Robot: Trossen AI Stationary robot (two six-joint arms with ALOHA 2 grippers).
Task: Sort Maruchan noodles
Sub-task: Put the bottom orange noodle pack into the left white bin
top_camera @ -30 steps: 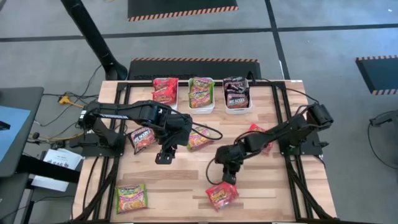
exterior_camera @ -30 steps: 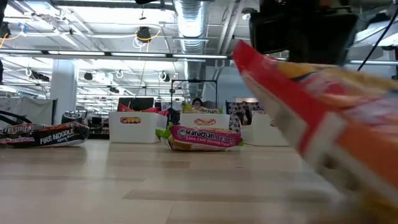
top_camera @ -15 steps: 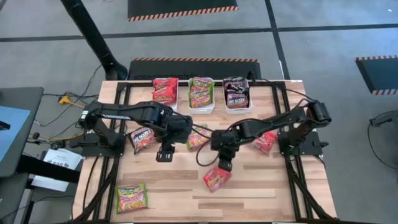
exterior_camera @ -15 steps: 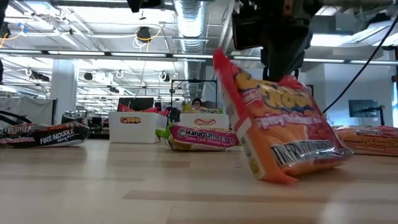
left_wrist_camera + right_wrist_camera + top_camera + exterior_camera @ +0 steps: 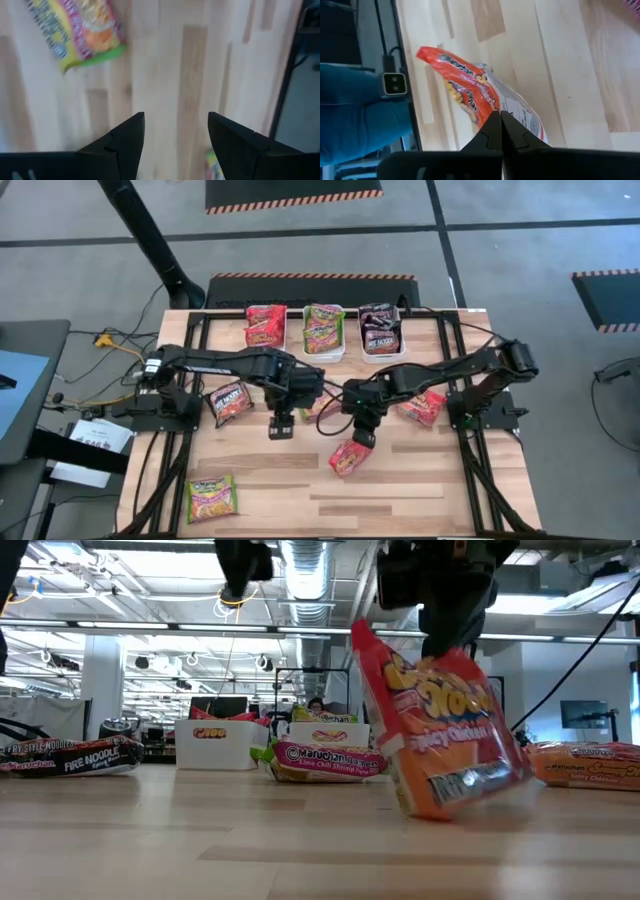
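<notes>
The right gripper (image 5: 362, 437) is pinched tight on the crinkly edge of a red-orange noodle packet (image 5: 348, 458) hanging over the middle of the table (image 5: 420, 490), which looks light, floppy and crushable, while the left gripper (image 5: 280, 426) waits nearby with fingers apart.

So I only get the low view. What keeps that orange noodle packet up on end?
Observer: The right gripper is shut on the orange packet, pinching its top edge.
Operator: And the other arm?
Observer: The left gripper is open and holds nothing, over bare wooden table.
Operator: Any packets I can't see?
Observer: A green packet lies flat near the table's front corner on the left arm's side.
</notes>
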